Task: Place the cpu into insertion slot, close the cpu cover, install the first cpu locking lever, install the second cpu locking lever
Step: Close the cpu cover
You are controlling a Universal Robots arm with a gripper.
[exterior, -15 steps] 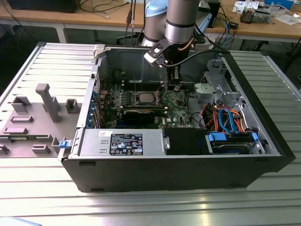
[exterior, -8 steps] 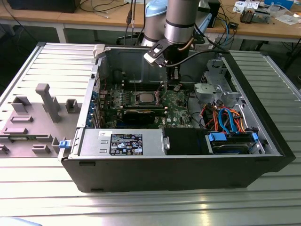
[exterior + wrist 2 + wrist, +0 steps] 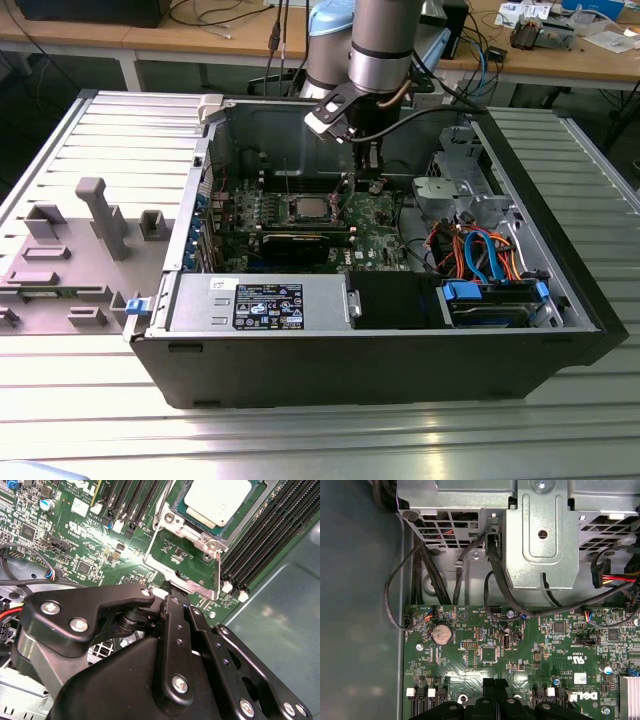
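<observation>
Black memory slots (image 3: 265, 545) flank the insertion slot (image 3: 155, 542) on 2 sides. A grey steel drive cage (image 3: 540, 535) trailing black cables stands past the green board's edge. The cpu (image 3: 217, 500) — square, matte silver-grey — lies in the slot mid-board, framed by the thin silvery cpu cover (image 3: 197, 530). The gripper (image 3: 175, 585), fingers pressed together, sits at the frame's corner.

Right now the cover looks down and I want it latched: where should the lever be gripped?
Probably the free end of the lever, beside the gripper, from above with jaws across it: it is a flat, wider piece on thin bent arms beside the cover.
</observation>
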